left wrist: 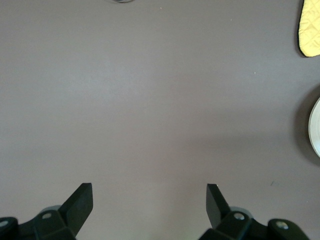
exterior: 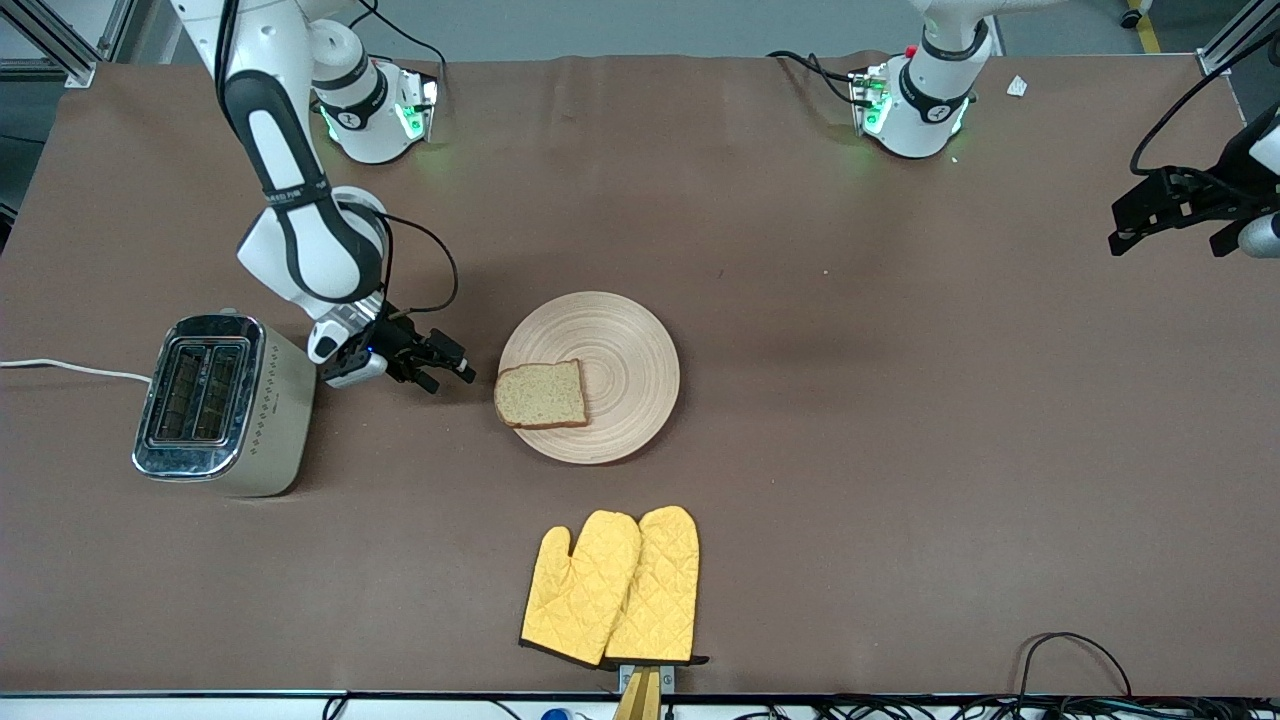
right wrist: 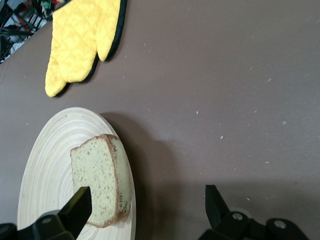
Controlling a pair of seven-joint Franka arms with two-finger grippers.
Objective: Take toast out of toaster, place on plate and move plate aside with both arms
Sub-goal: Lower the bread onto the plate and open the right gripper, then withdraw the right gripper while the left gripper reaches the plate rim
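Observation:
The toast (exterior: 541,394) lies flat on the plate (exterior: 620,350), at the plate's edge toward the right arm's end, with one side overhanging the rim. My right gripper (exterior: 450,368) is open and empty, low over the table between the toaster and the plate, just off the toast. In the right wrist view the toast (right wrist: 97,177) and the plate (right wrist: 47,170) show by one of the fingertips (right wrist: 80,205). My left gripper (exterior: 1165,235) is open and empty, held over the table's edge at the left arm's end; its view shows bare table and the plate's rim (left wrist: 315,129).
A silver toaster (exterior: 222,402) with two empty slots stands at the right arm's end. A pair of yellow oven mitts (exterior: 615,588) lies near the front edge, nearer the camera than the plate, and shows in the right wrist view (right wrist: 80,42).

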